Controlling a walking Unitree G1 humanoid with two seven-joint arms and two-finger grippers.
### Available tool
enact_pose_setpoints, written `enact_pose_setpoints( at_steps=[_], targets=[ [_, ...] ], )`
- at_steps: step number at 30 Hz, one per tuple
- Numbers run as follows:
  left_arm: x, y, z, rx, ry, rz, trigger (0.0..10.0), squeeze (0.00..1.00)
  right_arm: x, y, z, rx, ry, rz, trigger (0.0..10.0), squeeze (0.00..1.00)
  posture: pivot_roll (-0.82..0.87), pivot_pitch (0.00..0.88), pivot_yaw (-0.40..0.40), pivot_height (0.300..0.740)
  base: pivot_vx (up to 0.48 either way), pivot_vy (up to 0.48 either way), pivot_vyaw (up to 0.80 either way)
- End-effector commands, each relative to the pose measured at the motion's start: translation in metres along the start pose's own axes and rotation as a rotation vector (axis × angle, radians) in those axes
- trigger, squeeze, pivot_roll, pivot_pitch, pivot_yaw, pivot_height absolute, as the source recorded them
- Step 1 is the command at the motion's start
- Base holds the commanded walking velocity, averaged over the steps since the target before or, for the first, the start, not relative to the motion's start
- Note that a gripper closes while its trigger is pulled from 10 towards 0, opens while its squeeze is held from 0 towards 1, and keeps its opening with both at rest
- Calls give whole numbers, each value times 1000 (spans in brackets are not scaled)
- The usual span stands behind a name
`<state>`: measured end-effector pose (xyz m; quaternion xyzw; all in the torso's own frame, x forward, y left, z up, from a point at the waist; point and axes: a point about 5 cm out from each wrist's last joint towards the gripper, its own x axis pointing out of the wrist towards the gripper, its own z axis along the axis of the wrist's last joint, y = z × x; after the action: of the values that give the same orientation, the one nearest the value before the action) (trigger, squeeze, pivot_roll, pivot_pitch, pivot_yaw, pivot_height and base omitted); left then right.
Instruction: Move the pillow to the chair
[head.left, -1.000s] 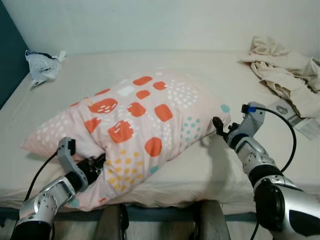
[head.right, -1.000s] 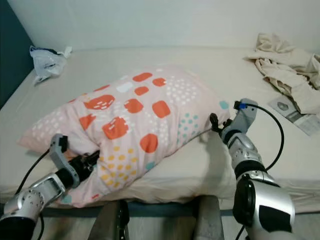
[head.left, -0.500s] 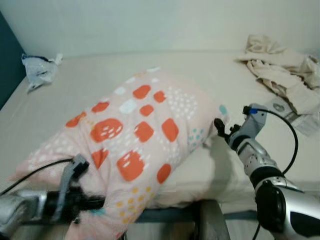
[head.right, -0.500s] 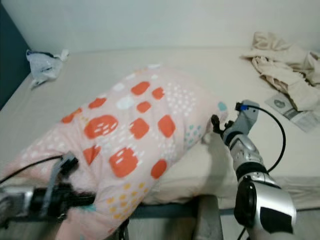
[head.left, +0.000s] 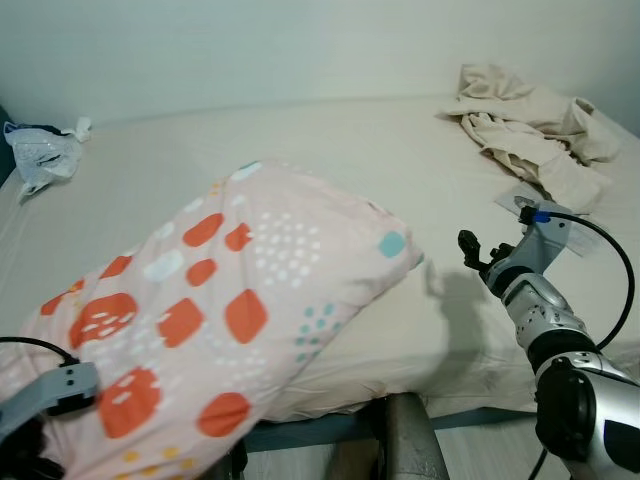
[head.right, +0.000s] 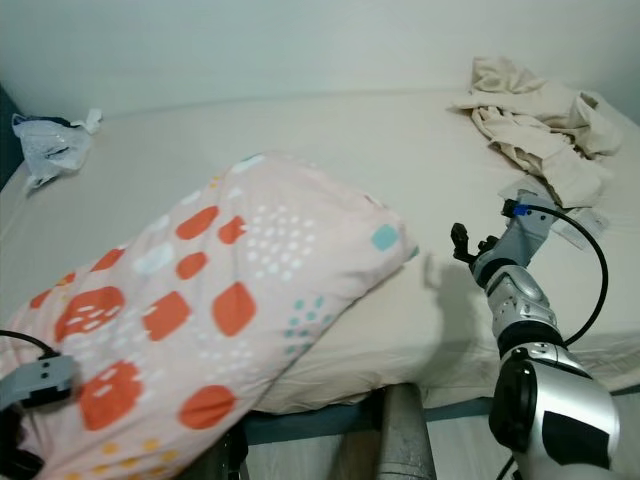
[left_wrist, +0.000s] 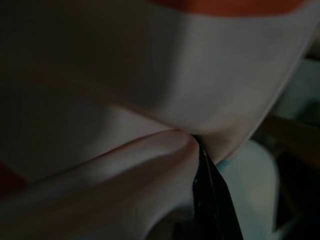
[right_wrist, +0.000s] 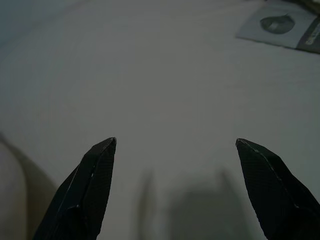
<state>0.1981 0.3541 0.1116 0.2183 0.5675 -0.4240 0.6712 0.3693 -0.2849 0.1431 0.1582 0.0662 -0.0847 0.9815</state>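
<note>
A patterned pillow hangs over the bed edge, pinched in the left tool per its wrist view, while the right tool hovers spread above bare sheet.

a cream bed carries the patterned pillow, crumpled beige cloth, a plastic bag and a paper packet.

You have one spotted pillow, one crumpled plastic bag far left, one heap of beige cloth far right, and one leaflet.
</note>
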Motion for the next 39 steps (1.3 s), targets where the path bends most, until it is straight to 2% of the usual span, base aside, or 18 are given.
enact_pose_setpoints(
  at_steps=[1, 3, 4, 5, 8, 10, 11, 15, 18, 25, 27, 29, 30, 31, 33, 35, 36, 39],
  targets=[
    [11, 7, -1, -1, -18, 105, 0, 0, 0, -1, 2, 27, -6, -7, 10000, 0, 85, 169, 8, 581, 0, 0, 0],
    [23, 15, 20, -13, -201, 218, 0, 0, 2, 5, 0, 15, 1, 17, 10000, 0, 79, 174, 18, 581, 0, 0, 0],
    [27, 16, 28, -61, -294, 231, 0, 0, 2, 9, -2, 5, 8, 31, 10000, 0, 75, 175, 19, 581, 0, 0, 0],
    [27, 16, 28, -61, -294, 231, 0, 0, 2, 9, -2, 5, 8, 31, 10000, 0, 75, 175, 19, 581, 0, 0, 0],
    [37, 6, 48, -199, -614, 141, 0, 0, 5, 26, -8, -8, 28, 90, 10000, 0, 71, 180, 22, 581, 0, 0, 0],
    [40, 1, 49, -245, -729, 110, 0, 0, 7, 35, -11, -2, 34, 115, 10000, 0, 74, 182, 19, 581, 0, 0, 0],
    [40, 1, 49, -245, -729, 110, 0, 0, 7, 35, -11, -2, 34, 115, 10000, 0, 74, 182, 19, 581, 0, 0, 0],
    [48, -6, 35, -303, -842, 138, 0, 0, 9, 47, -11, 60, 19, 127, 10000, 0, 98, 194, -3, 581, 0, 0, 0],
    [49, -8, 27, -351, -867, 178, 0, 0, 10, 51, -13, 77, 31, 133, 10000, 0, 114, 199, -16, 581, 0, 0, 0],
    [47, -20, 14, -445, -932, 298, 0, 0, 10, 59, -21, -6, 122, 176, 10000, 0, 164, 252, -47, 581, 0, 0, 0],
    [47, -21, 14, -450, -945, 314, 0, 0, 10, 62, -22, 1, 130, 190, 10000, 0, 166, 257, -46, 581, 0, 0, 0],
    [46, -25, 15, -458, -985, 360, 0, 0, 10, 69, -24, 65, 151, 229, 10000, 0, 183, 285, -43, 581, 0, 0, 0],
    [46, -25, 15, -458, -985, 360, 0, 0, 10, 69, -24, 65, 151, 229, 10000, 0, 183, 285, -43, 581, 0, 0, 0],
    [46, -29, 20, -449, -1014, 380, 0, 0, 10, 76, -26, 138, 161, 260, 10000, 0, 189, 297, -41, 581, 0, 0, 0],
    [46, -30, 22, -445, -1024, 381, 0, 0, 10, 79, -27, 169, 164, 273, 10000, 0, 189, 297, -41, 581, 0, 0, 0],
    [45, -34, 28, -427, -1045, 386, 0, 0, 9, 91, -32, 219, 193, 325, 10000, 0, 195, 307, -40, 581, 0, 0, 0],
    [44, -37, 33, -417, -1059, 388, 0, 0, 7, 102, -40, 227, 232, 368, 10000, 0, 199, 313, -38, 581, 0, 0, 0],
    [43, -38, 38, -413, -1070, 384, 0, 0, 5, 110, -48, 223, 274, 399, 10000, 0, 200, 319, -37, 581, 0, 0, 0]
  ],
)
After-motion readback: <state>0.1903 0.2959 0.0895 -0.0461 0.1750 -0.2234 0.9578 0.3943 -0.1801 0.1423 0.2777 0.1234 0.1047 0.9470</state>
